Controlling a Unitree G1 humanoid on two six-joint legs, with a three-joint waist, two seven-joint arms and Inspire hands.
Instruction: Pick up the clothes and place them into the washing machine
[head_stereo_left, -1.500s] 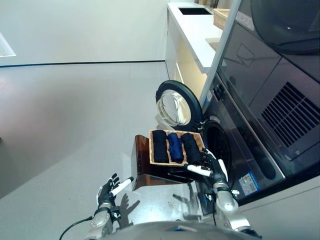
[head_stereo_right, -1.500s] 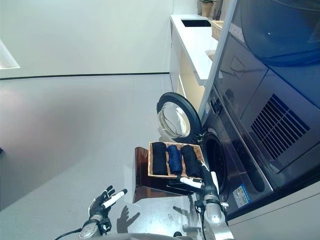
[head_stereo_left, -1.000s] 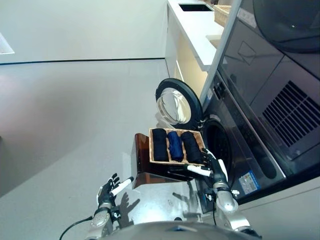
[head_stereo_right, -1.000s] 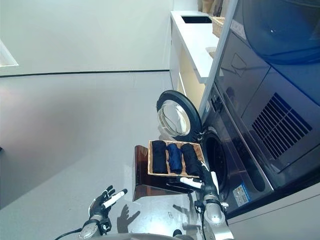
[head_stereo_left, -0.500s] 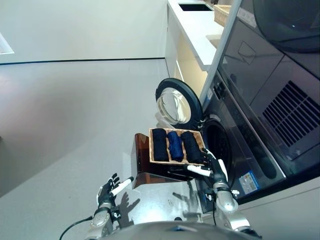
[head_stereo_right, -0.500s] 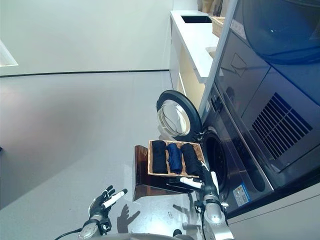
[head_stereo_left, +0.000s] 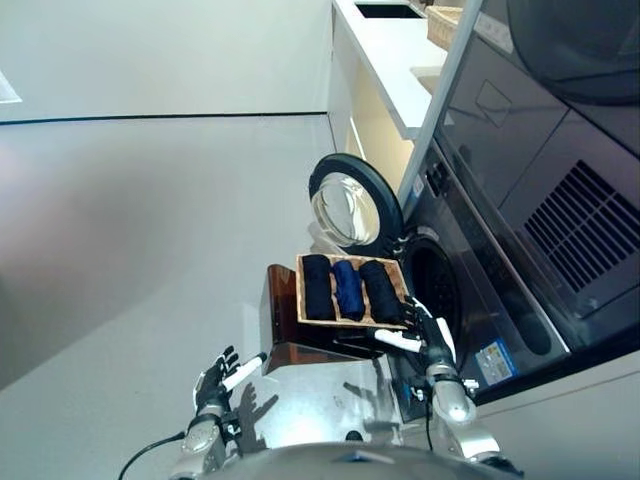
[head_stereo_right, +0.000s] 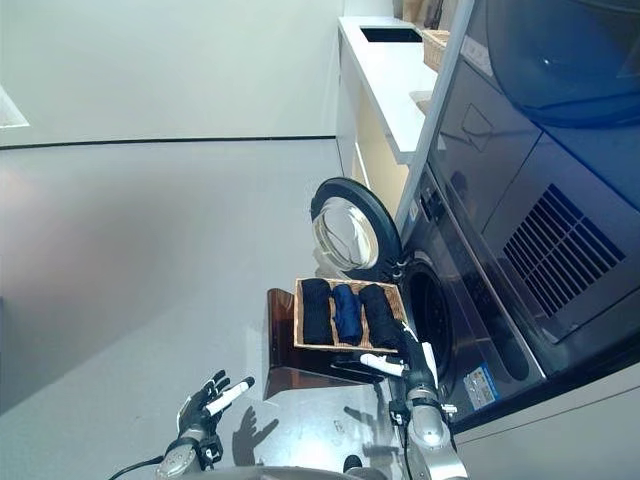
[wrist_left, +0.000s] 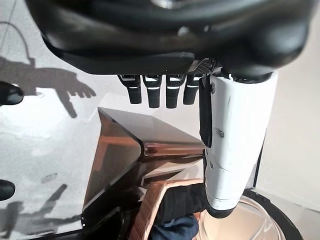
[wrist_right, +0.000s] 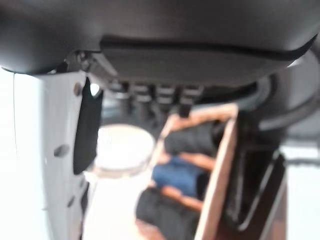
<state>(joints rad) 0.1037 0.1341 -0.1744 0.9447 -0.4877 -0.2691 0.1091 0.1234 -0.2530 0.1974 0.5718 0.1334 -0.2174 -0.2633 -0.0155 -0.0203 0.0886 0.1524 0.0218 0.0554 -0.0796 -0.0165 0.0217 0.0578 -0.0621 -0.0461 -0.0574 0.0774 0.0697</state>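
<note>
Three rolled clothes lie side by side in a shallow wicker tray (head_stereo_left: 301, 297): a black roll (head_stereo_left: 317, 286) at the left, a blue roll (head_stereo_left: 348, 287) in the middle, a black roll (head_stereo_left: 380, 291) at the right. The tray rests on a dark brown stand (head_stereo_left: 278, 322). The washing machine's drum opening (head_stereo_left: 438, 290) gapes just right of the tray, its round door (head_stereo_left: 350, 202) swung open behind it. My right hand (head_stereo_left: 425, 336) hovers open at the tray's near right corner, beside the right black roll, holding nothing. My left hand (head_stereo_left: 216, 382) hangs open low over the floor, left of the stand.
A second appliance (head_stereo_left: 560, 120) is stacked above the washer. A white counter (head_stereo_left: 385, 55) with a sink and a woven basket (head_stereo_left: 446, 26) runs along the wall behind. Grey floor (head_stereo_left: 130, 230) spreads wide to the left.
The whole scene has shifted slightly with the camera. Both hands keep their places and stay open.
</note>
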